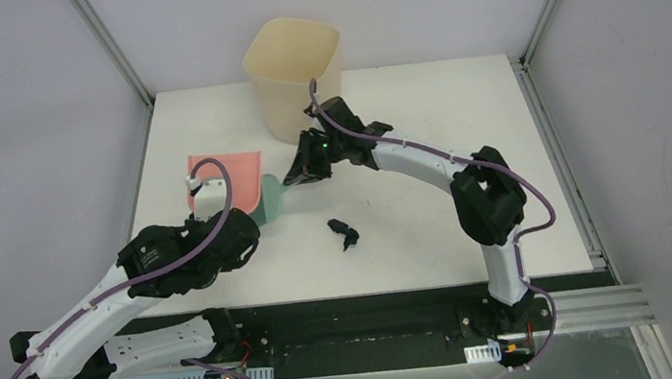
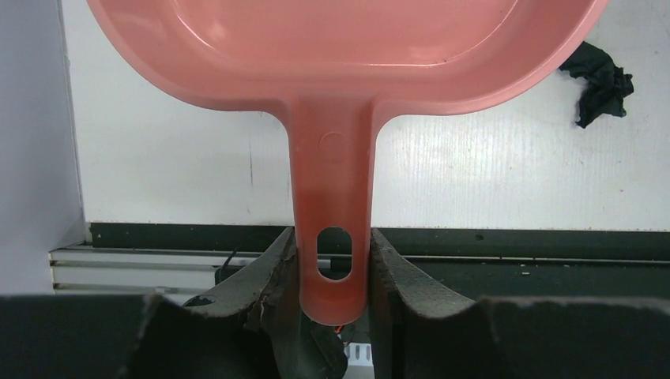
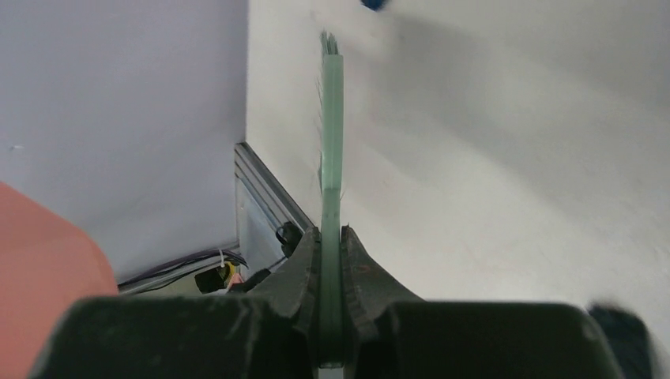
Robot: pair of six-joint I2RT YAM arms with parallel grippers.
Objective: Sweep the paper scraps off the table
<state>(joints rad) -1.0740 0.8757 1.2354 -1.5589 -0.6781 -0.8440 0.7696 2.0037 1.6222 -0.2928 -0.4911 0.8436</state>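
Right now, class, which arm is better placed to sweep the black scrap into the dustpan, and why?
Right. The right gripper is shut on the green brush, and the black scrap lies on the table near it. The left gripper is shut on the handle of the pink dustpan.

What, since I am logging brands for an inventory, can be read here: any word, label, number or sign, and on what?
No text can be read.
The pink plastic dustpan has a faint round moulded mark on its handle, too faint to read.
The green hand brush, tall beige plastic bin and white rectangular table show no writing.
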